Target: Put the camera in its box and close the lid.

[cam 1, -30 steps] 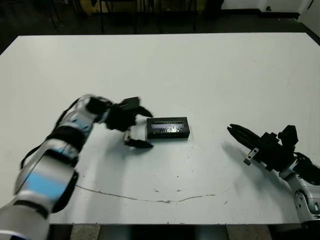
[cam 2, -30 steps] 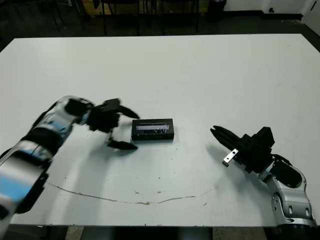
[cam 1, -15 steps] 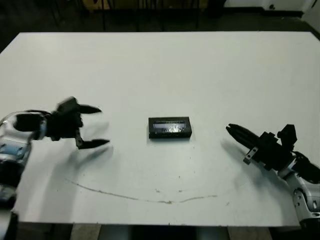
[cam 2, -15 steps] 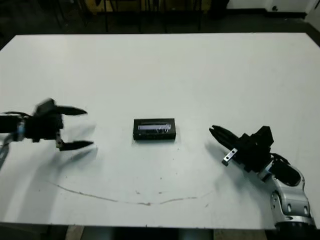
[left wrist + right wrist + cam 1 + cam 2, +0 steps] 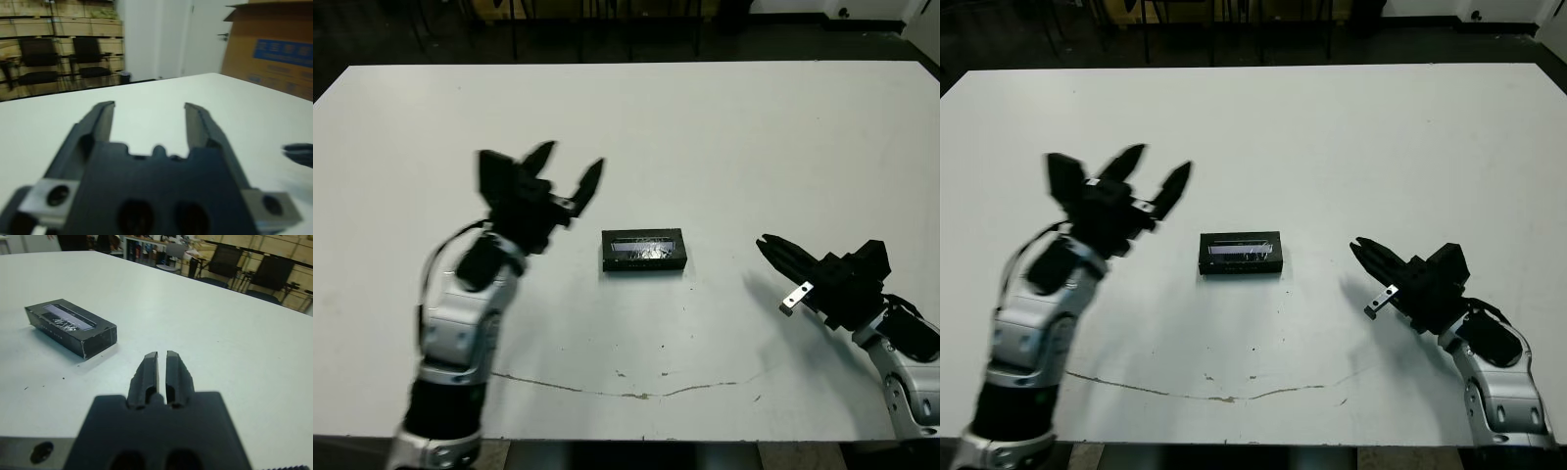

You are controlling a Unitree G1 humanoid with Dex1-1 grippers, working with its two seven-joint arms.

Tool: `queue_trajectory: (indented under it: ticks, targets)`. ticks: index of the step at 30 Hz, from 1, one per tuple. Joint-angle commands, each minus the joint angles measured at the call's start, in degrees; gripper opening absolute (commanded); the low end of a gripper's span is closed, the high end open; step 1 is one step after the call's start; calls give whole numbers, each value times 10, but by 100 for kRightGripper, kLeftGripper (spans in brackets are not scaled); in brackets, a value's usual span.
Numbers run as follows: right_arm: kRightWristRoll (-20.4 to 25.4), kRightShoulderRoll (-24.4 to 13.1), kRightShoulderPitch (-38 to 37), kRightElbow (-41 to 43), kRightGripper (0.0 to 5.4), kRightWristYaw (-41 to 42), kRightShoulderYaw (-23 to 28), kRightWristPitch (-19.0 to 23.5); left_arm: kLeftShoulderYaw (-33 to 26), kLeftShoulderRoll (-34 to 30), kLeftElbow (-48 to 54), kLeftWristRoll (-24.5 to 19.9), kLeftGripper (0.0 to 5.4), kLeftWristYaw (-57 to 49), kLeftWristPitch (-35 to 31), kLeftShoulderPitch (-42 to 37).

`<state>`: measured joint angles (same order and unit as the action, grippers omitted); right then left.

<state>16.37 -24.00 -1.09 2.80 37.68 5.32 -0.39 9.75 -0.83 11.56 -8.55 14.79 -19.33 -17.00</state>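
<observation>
Black lidded box [image 5: 643,252] unmoved; left gripper [image 5: 566,176] has apparently risen, partly closed.

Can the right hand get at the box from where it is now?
Probably yes. The right hand rests low at the table, pointing toward the closed box, with only bare table between them. The left hand is raised off to the other side, out of the way.

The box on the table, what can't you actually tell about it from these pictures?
- Whether the camera is inside: in every view the lid covers the box.
- What lies behind the window strip: in the head views it is too small, in the right wrist view only glare shows.
- The box's far side: hidden by its own body in the right wrist view.
</observation>
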Motion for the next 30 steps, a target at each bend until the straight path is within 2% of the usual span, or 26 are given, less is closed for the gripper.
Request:
queue_trajectory:
  ticks: [1, 5, 7, 13, 24, 27, 30]
  targets:
    - [3, 3, -11, 0, 0, -4, 0, 13, 42, 20, -43, 33, 228, -22, -27, -5]
    - [-6, -3, -16, 19, 0, -17, -3, 28, 70, 39, -109, 63, 148, -42, -61, -20]
    - [-4, -4, -15, 18, 0, -13, -3, 23, 78, 45, -136, 76, 110, -51, -73, -23]
    - [2, -3, -12, 14, 0, -6, -2, 23, 97, 38, -147, 102, 1, -45, -104, -8]
    - [-5, -9, -13, 30, 0, -12, -4, 40, 96, 28, -131, 103, 1, -38, -156, 30]
    - [-9, -8, -15, 34, 0, -15, -6, 39, 93, 20, -140, 106, 1, -35, -149, 34]
    - [-10, -2, -18, 40, 0, -23, -7, 41, 66, 21, -136, 90, 1, -34, -90, 55]
